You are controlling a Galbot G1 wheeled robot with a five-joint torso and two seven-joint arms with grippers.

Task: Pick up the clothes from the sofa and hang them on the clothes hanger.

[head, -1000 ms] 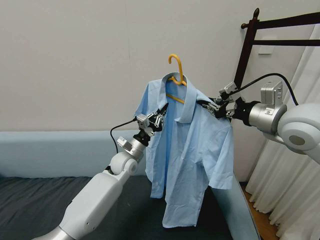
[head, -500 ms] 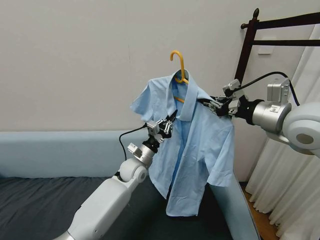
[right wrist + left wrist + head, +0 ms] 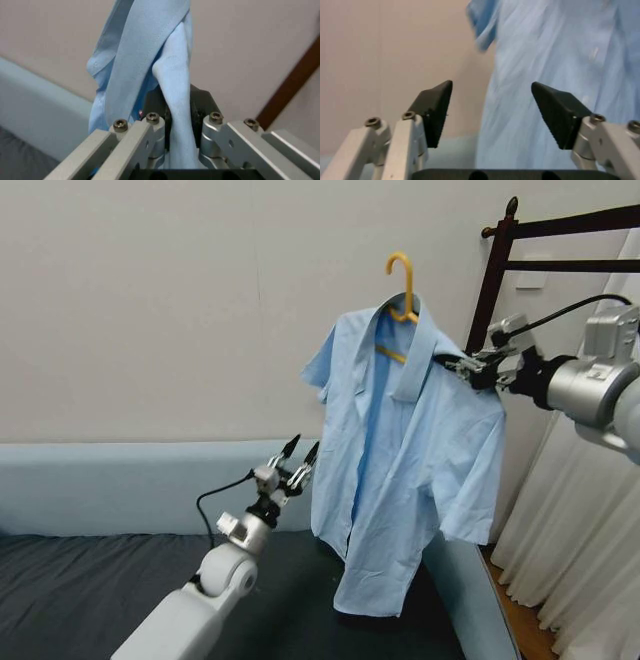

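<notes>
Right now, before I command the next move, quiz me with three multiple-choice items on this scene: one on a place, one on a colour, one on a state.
1. Where is the left gripper relative to the light blue short-sleeved shirt?
A. Clamped on its collar.
B. Beside it, on the robot's left.
C. Above the hanger's hook.

2. What colour is the hook-topped clothes hanger inside the shirt?
A. Yellow.
B. Red.
C. White.

3. What is the right gripper doing?
A. Open, away from the shirt.
B. Shut on the shirt's shoulder fabric.
C. Gripping the hanger's hook.

Answers:
1 B: the head view shows it left of the shirt, fingers spread, holding nothing.
2 A: the hook above the collar is yellow.
3 B: the right wrist view shows blue cloth pinched between its fingers.
</notes>
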